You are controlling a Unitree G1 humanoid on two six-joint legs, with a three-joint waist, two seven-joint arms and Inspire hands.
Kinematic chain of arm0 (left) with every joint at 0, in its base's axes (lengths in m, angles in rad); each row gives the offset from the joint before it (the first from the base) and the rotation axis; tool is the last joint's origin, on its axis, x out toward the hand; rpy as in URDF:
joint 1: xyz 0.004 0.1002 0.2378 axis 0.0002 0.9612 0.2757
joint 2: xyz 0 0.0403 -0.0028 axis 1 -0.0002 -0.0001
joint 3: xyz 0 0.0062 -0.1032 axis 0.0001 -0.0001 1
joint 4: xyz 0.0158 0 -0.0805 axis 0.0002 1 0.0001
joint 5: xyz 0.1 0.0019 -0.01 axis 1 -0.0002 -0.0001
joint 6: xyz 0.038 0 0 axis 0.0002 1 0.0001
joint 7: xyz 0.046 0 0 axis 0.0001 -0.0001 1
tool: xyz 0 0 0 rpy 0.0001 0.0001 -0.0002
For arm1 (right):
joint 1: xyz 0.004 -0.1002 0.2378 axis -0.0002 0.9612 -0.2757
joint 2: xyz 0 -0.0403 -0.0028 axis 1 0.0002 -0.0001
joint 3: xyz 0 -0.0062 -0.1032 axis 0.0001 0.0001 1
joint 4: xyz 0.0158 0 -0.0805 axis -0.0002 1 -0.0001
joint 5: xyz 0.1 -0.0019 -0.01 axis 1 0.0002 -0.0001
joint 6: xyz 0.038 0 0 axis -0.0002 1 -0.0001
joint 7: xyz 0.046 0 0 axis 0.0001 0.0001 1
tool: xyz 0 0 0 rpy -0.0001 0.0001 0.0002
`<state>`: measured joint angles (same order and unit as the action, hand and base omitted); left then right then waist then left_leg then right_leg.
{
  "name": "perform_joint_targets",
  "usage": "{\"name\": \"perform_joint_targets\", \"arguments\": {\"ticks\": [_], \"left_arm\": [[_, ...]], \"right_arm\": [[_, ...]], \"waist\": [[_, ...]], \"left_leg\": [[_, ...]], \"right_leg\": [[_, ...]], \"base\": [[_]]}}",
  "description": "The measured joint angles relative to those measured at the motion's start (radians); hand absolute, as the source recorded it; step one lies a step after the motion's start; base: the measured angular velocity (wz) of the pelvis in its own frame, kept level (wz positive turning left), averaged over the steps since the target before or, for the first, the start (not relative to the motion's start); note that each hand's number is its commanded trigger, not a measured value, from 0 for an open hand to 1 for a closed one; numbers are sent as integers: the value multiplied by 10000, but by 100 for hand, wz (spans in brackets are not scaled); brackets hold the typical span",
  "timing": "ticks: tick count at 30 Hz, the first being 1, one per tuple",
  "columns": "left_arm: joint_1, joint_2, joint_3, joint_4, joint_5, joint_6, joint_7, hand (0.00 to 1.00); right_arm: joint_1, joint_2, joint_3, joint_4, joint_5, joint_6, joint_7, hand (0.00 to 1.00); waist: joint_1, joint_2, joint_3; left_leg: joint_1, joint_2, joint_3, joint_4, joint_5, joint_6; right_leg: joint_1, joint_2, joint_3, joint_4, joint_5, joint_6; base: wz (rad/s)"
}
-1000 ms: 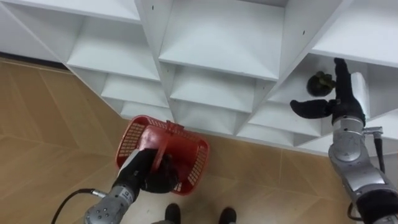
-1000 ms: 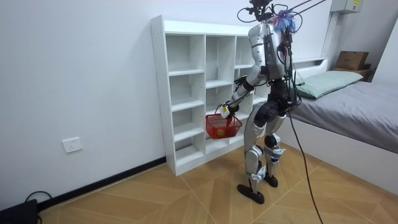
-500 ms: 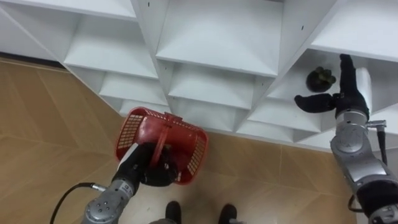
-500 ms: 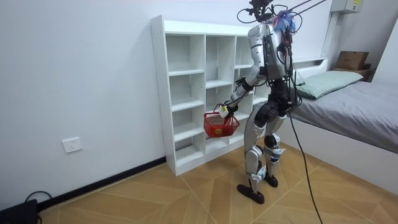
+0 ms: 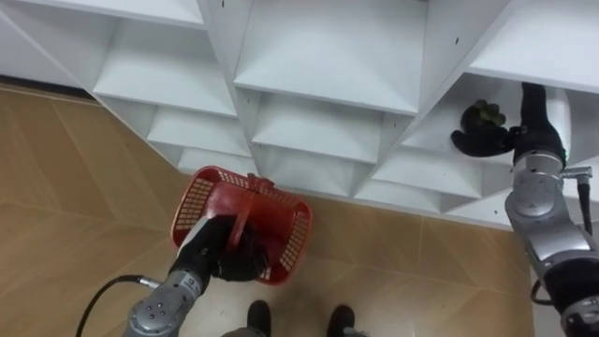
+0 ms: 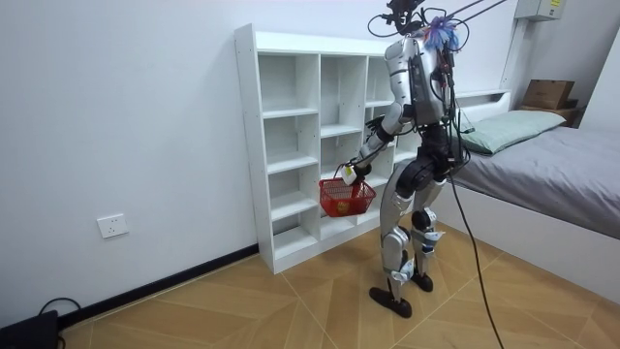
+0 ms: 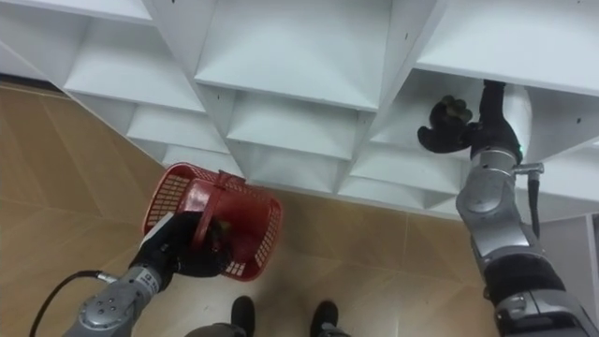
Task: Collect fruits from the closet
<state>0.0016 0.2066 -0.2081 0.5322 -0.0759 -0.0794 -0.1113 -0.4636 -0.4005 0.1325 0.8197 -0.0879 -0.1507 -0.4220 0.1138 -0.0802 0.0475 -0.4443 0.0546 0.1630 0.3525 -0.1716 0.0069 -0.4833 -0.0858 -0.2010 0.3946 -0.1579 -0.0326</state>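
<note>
A dark green, bumpy fruit (image 5: 483, 116) lies on a shelf in the right column of the white closet (image 5: 328, 65). My right hand (image 5: 520, 140) reaches into that compartment. Its thumb curls under and against the fruit (image 7: 456, 109), and its fingers stand upright on the fruit's right side. A red mesh basket (image 5: 245, 222) hangs low in front of the closet's bottom shelves. My left hand (image 5: 221, 255) is shut on its handle. In the room view I stand upright facing the closet, with the basket (image 6: 347, 197) at knee height.
The closet's other compartments (image 7: 290, 56) look bare. Wooden floor (image 5: 56, 206) spreads out to the left and below. In the room view a bed (image 6: 552, 165) stands at the right, close behind me, and a white wall (image 6: 126, 116) fills the left.
My right hand has moved slightly right and forward, and its thumb, apart before, now curls against the fruit. The basket has swung a little in my left hand.
</note>
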Motion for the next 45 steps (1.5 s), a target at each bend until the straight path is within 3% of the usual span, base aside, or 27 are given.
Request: {"name": "perform_joint_targets", "arguments": {"ticks": [22, 45], "left_arm": [[-97, -3, -52, 6, -3, 5, -2, 100], [-131, 43, -124, 94, -146, 78, 210, 100]], "right_arm": [[-20, -5, 10, 342, 39, 168, 549, 0], [6, 7, 453, 828, 103, 404, 787, 0]], "waist": [[-4, -113, 53], [36, -90, 39]], "left_leg": [[-53, -5, 40, -60, 1, 0], [-202, 16, -44, 100, 1, 0]], "right_leg": [[-104, 6, 38, -8, -1, 1], [-97, -3, -101, -11, 2, -3]], "base": [[0], [1]]}}
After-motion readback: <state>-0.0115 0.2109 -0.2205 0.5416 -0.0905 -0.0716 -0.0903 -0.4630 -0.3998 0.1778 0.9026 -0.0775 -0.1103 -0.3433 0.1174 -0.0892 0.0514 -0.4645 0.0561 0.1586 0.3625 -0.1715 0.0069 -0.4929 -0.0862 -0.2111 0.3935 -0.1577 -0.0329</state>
